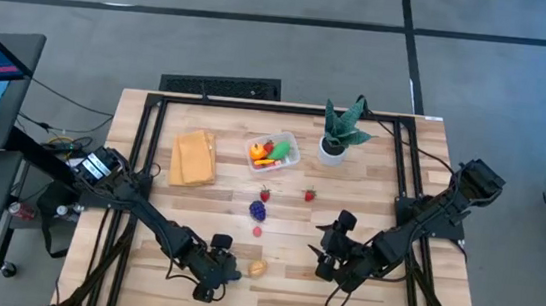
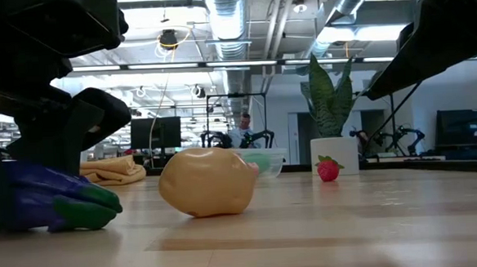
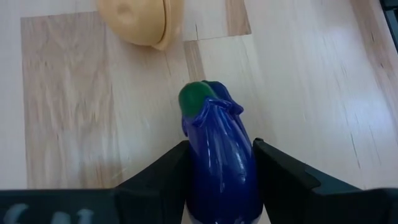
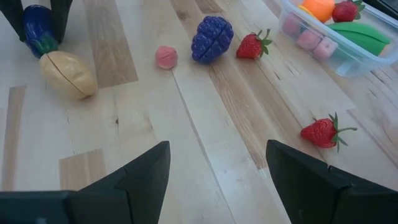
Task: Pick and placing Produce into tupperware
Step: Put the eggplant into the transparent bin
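Observation:
My left gripper (image 1: 214, 268) is near the table's near edge, shut on a dark blue-purple eggplant (image 3: 219, 158) with a green cap. A tan toy piece (image 1: 258, 268) lies just to its right. Purple grapes (image 4: 211, 38), a pink bit (image 4: 165, 56) and two strawberries (image 4: 251, 45) (image 4: 323, 131) lie on the table's middle. The clear tupperware (image 1: 289, 158) stands farther back, with orange, green, red and pink produce inside. My right gripper (image 4: 217, 180) hovers open over bare wood at the near right and touches nothing. My left gripper pinches the eggplant's body (image 3: 242, 168) between its two fingers (image 3: 283, 177). The eggplant lies along the fingers, and its green cap end (image 3: 198, 99) sticks out beyond the fingertips toward the tan piece. In the low view the eggplant (image 2: 50, 201) sits level at table height; I cannot tell whether it is lifted.
A spiky green plant in a white pot (image 1: 338, 134) stands to the right of the tupperware. A folded tan-yellow cloth (image 1: 193, 157) lies to its left. Bare wood stretches along the near edge between the two grippers. A person shows far off in the room behind.

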